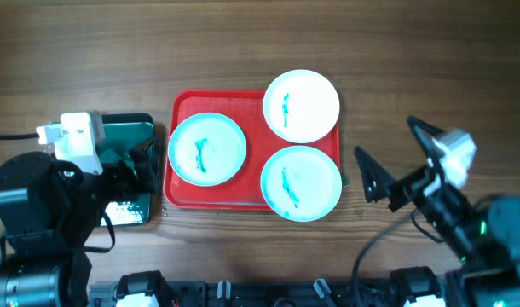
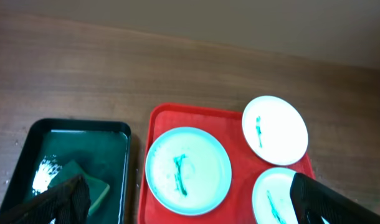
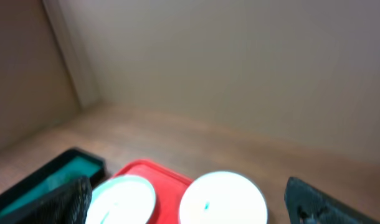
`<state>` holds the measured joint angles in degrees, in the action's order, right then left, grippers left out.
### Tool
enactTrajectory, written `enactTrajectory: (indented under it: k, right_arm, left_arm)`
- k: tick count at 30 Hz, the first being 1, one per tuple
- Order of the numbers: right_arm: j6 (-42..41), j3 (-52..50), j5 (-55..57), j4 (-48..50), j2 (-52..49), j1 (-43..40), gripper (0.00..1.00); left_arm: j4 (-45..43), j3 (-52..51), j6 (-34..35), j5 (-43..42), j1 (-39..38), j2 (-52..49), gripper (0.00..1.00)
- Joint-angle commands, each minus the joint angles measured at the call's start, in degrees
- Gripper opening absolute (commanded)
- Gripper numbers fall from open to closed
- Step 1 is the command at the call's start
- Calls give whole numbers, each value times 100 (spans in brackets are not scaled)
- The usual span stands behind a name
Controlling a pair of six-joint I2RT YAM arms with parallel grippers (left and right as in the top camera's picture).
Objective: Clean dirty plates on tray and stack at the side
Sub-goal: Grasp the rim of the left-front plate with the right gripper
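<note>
Surface: A brown wooden table (image 1: 430, 51) with grain running left to right carried everything in view.
Room: A plain beige wall (image 3: 240, 74) rose behind the table's far edge. A vertical corner line showed in it at the left of the right wrist view.
Tray: The large red rectangular plastic tray (image 1: 253, 109), with rounded corners and a raised rim, lay flat near the middle of the table.
Left plate: A pale mint-blue round plate (image 1: 206, 149) lay inside the tray's left half, with a green-teal smear at its centre.
Far plate: A white round plate (image 1: 301, 106) sat at the tray's far right corner, its edge reaching past the rim. It carried a thin green-teal smear left of centre.
Near plate: A second mint-blue round plate (image 1: 300, 182) sat at the near right corner. It also overhung the rim and was smeared. It lay just beside the white plate; whether they touched could not be told.
Arrangement: All three plates lay singly, side by side, on the red tray.
Side tray: A smaller black rectangular tray with a green inside (image 2: 84, 146) stood just left of the red tray. A dark green block (image 2: 98, 186) and a pale glossy patch lay in it.
Left gripper: The left gripper (image 2: 190, 183) hovered over the black tray with its fingers spread wide, holding nothing.
Right gripper: The right gripper (image 3: 189, 185) hung over the wood to the right of the red tray, fingers equally wide apart, with nothing between them.
</note>
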<state>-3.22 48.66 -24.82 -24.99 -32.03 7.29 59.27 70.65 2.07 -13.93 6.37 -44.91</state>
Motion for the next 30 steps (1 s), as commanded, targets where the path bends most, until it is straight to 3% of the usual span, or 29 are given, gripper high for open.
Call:
enactTrajectory:
  k: [1, 4, 8, 13, 16, 22, 30]
  right_arm:
    - [26, 1198, -400, -1233, -1252, 9, 100]
    - [28, 1770, -389, -1963, -2186, 7, 100]
    - [-647, 1775, -535, -1934, -3270, 13, 100]
    - [-824, 1777, -1038, -1578, -4378, 262, 100]
    - [-1482, 1878, -634, -1307, -4903, 715, 96]
    - [-2291, 2787, 693, -1510, -5871, 1742, 85]
    - [-2192, 3827, 1602, -1873, -7449, 2557, 69]
  left_arm:
    - [297, 131, 33, -131, -15, -50, 100]
    - [503, 131, 33, -173, -15, -48, 100]
    - [612, 131, 31, -170, -15, -48, 100]
    - [164, 131, 70, -168, -15, -85, 100]
    - [57, 131, 608, 59, -13, -387, 100]
    - [118, 131, 2551, 1978, -9, -1829, 100]
    - [284, 138, 2946, 2002, 17, -2686, 94]
